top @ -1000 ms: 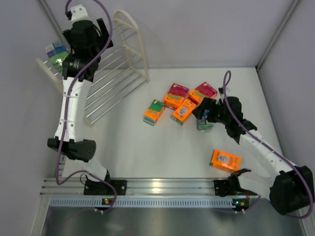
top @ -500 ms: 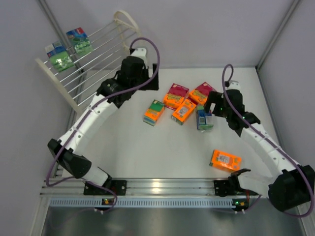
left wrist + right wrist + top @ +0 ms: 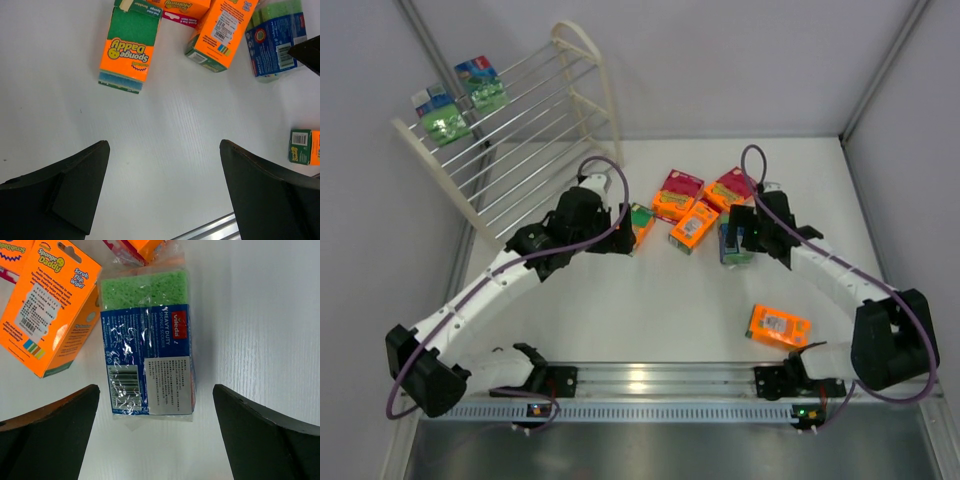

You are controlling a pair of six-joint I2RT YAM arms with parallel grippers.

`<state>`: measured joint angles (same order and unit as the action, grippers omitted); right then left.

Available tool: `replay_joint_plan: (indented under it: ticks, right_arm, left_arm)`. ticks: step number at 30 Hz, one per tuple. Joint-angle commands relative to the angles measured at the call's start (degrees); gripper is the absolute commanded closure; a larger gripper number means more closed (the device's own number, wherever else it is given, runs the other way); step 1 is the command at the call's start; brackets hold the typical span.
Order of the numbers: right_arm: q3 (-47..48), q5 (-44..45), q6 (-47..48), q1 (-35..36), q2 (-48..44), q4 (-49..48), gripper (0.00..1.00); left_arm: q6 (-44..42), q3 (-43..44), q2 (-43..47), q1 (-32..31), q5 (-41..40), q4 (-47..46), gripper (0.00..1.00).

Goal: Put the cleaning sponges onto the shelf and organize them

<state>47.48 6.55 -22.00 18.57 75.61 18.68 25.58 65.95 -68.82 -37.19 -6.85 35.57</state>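
The shelf [image 3: 582, 45] stands in the upper left of the overhead view, its rods slanting up toward the right. A green pack [image 3: 442, 122] and a second green pack [image 3: 482, 88] lie side by side on its upper rods at the far left. The other sponges lie on the white table [image 3: 620, 310], most of them bunched in the upper middle: a green-topped orange pack [image 3: 129, 50], a barcode-faced orange pack [image 3: 220, 30], two magenta-labelled packs [image 3: 677, 193] behind them, and a blue-labelled green pack [image 3: 147, 355] at the right of the bunch. A lone orange pack [image 3: 779, 326] lies well apart at the lower right, near the ribbed aluminium rail [image 3: 650, 380] that crosses the bottom of the frame. The left gripper [image 3: 162, 150] is spread wide and holds nothing. It hangs over bare table, with the green-topped orange pack in the upper left of its wrist view, clear of both fingers. The right gripper [image 3: 155, 390] is likewise spread wide and empty, one finger on each side of the lower end of the blue-labelled green pack, neither touching it. The barcode-faced orange pack crowds that pack's left edge, just above the finger at the lower left of the frame. Another pack overlaps the wrapper at the top, while the right side is bare table.
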Motion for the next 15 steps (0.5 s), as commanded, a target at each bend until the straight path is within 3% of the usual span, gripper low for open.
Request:
replay_joint_plan:
  ticks: [1,15]
  right_arm:
    - [-1.2,0.3,1.6,0.1,0.8,-4.6,0.01]
    - [-1.3,-3.5,2.3,0.1,6.1,-9.4,0.00]
  left_arm:
    - [3.0,-4.4,3.2,0.0,1.8,-3.8,0.02]
    - [5.6,-13.5,8.4,0.0,-0.2,-3.6,0.02]
